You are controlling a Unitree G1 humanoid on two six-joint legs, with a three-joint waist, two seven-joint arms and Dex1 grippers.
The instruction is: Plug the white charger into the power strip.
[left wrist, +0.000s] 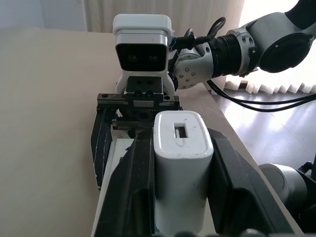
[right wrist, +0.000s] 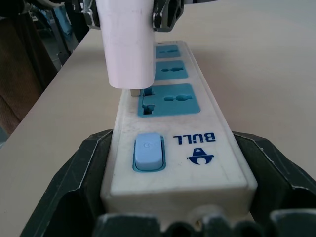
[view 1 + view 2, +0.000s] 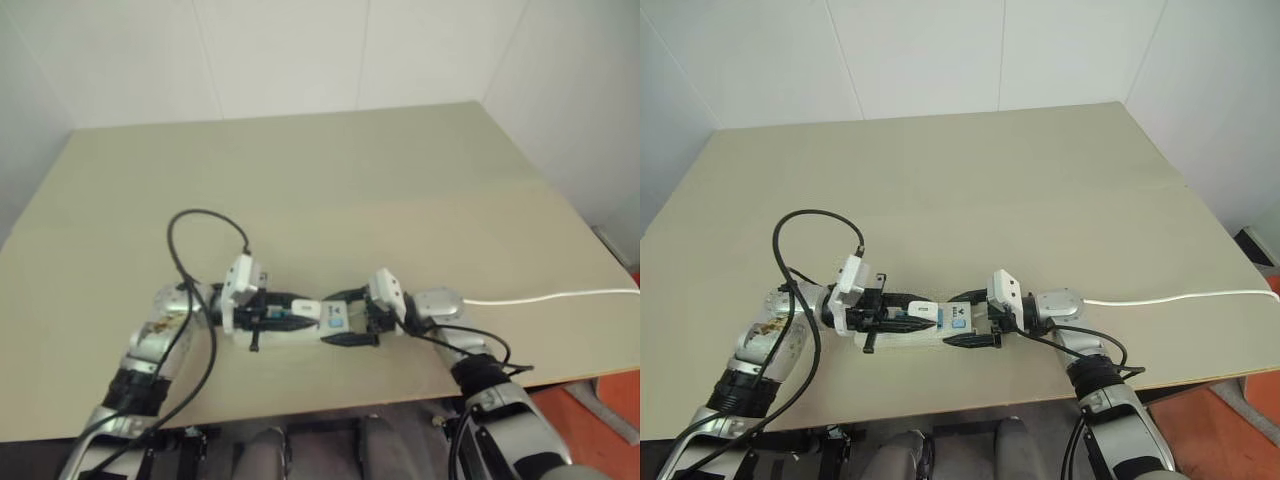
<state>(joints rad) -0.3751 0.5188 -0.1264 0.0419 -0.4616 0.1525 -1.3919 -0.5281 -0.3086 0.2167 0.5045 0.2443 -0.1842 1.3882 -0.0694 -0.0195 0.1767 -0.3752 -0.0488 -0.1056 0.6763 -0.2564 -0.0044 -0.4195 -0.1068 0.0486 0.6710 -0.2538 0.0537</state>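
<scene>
White charger point(image 1: 181, 175) sits clamped btwn the left gripper's point(image 3: 285, 312) two black fingers, low-centre in the left wrist view, USB slot facing the cam. In the head views it's lower-centre of frame, over the power strip point(image 2: 170, 133) near the table's point(image 3: 350, 180) front edge. Right wrist view: charger hangs at upper-left of frame, prongs just at the slots of the socket face nearest the switch point(image 2: 147, 151); can't tell if they've entered yet.

Right gripper point(image 3: 975, 322) has its fingers spread wide, flanking the strip's switch end on both sides, looks like a brace on it. Strip's white cord point(image 3: 560, 296) runs off to the right edge.

Handling, my read: charger is light, stiff, smooth plastic w/ rounded corners, so prob. slippery and apt to pivot in the pads if pushed off-axis. Best hold is on the two flat side faces, mid-body, as now. Strip is rigid but light; likely slides or tips under push unless held at the end. Prongs are the weak bit: needs straight-down push, no twisting.
</scene>
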